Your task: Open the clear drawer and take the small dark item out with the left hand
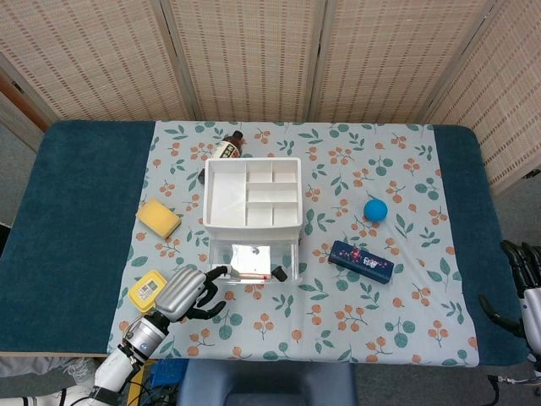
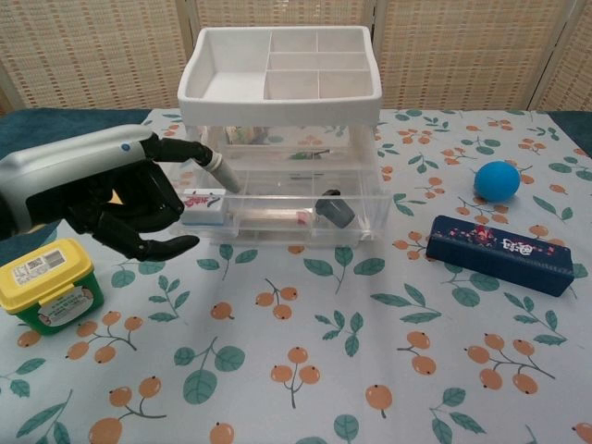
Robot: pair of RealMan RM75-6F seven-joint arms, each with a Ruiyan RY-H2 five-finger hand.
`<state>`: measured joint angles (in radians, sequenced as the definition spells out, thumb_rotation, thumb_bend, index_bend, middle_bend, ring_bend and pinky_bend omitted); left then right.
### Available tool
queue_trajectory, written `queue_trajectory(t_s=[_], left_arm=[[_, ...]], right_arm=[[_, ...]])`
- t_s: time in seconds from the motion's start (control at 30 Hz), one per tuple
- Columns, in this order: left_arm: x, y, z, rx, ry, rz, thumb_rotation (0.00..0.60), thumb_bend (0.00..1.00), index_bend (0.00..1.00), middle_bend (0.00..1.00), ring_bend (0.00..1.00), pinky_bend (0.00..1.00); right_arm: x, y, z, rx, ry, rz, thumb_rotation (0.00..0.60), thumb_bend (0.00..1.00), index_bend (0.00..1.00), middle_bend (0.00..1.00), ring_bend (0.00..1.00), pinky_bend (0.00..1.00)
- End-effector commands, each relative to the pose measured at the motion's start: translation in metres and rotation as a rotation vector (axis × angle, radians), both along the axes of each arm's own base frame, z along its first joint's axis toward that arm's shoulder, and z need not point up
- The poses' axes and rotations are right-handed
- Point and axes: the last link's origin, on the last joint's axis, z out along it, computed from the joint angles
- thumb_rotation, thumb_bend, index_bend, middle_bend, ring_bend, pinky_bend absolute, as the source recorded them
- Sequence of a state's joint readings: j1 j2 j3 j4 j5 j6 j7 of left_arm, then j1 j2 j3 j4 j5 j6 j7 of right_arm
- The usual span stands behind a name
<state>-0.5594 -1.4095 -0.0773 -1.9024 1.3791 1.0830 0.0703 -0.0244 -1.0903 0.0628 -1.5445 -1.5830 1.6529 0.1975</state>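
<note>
The clear drawer stands pulled out from under the white organiser. Inside it, toward the right, lies the small dark item, a short grey cylinder. A white labelled block lies at the drawer's left end. My left hand is left of the drawer, one finger stretched out and hooked on its front left corner, the other fingers curled under. My right hand hangs at the table's right front edge, fingers apart, holding nothing.
A yellow-lidded tub sits just below my left hand. A yellow sponge lies left of the organiser, a bottle behind it. A dark blue case and a blue ball lie to the right.
</note>
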Motion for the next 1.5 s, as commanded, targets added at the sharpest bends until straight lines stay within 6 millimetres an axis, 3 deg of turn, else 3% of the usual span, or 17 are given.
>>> queue_trajectory(t_s=[0.03, 0.33, 0.57, 0.9, 1.23, 1.5], left_arm=[[0.000, -0.002, 0.001, -0.001, 0.002, -0.004, 0.600, 0.35, 0.26, 0.90, 1.00, 1.00], [0.005, -0.001, 0.025, 0.059, 0.012, -0.069, 0.600, 0.35, 0.27, 0.90, 1.00, 1.00], [0.009, 0.021, 0.051, 0.156, 0.101, -0.256, 0.600, 0.35, 0.31, 0.90, 1.00, 1.00], [0.025, 0.060, 0.067, 0.300, 0.262, -0.493, 0.600, 0.35, 0.35, 0.90, 1.00, 1.00], [0.036, 0.088, 0.059, 0.370, 0.420, -0.684, 0.600, 0.34, 0.37, 0.90, 1.00, 1.00], [0.046, 0.091, 0.044, 0.401, 0.453, -0.893, 0.600, 0.34, 0.36, 0.91, 1.00, 1.00]], right_arm=[[0.000, 0.000, 0.000, 0.000, -0.001, 0.000, 0.600, 0.30, 0.00, 0.08, 0.00, 0.01], [0.001, 0.000, 0.002, -0.004, 0.007, 0.006, 0.600, 0.30, 0.00, 0.08, 0.00, 0.01], [0.009, -0.001, 0.014, -0.012, 0.034, 0.039, 0.600, 0.30, 0.00, 0.08, 0.00, 0.01], [0.021, -0.004, 0.023, -0.032, 0.057, 0.074, 0.600, 0.30, 0.00, 0.08, 0.00, 0.01], [0.029, -0.004, 0.025, -0.032, 0.069, 0.088, 0.600, 0.30, 0.00, 0.08, 0.00, 0.01], [0.027, -0.002, 0.023, -0.028, 0.067, 0.072, 0.600, 0.30, 0.00, 0.08, 0.00, 0.01]])
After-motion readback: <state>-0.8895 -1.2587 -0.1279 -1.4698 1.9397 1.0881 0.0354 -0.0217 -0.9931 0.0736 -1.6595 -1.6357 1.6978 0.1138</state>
